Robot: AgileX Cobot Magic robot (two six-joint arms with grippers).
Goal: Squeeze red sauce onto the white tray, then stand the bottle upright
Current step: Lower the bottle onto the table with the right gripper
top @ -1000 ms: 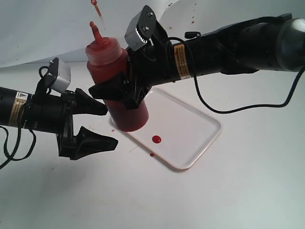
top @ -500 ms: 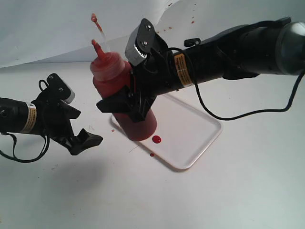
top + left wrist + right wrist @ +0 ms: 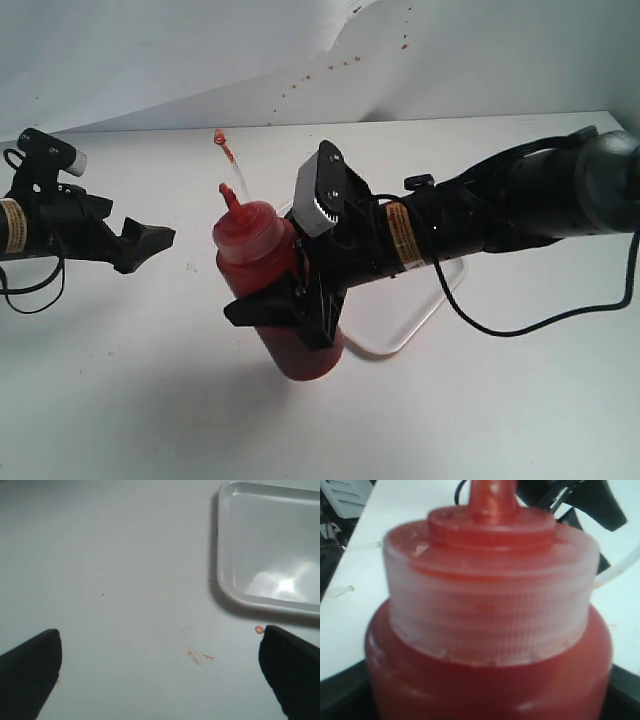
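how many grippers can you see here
2. The left gripper is open and empty at the exterior view's left; the right gripper is shut on the bottle near the middle.

Left gripper (image 3: 140,245) wide open at far left, right arm (image 3: 500,205) stretched across, right gripper (image 3: 280,312) clamped round the bottle (image 3: 248,235)

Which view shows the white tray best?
Left wrist view: two rounded corners of the white tray, rim and glossy floor, are unobstructed, the rest cropped. The exterior view shows only the near part, the rest behind the right arm and the bottle. The right wrist view shows none.
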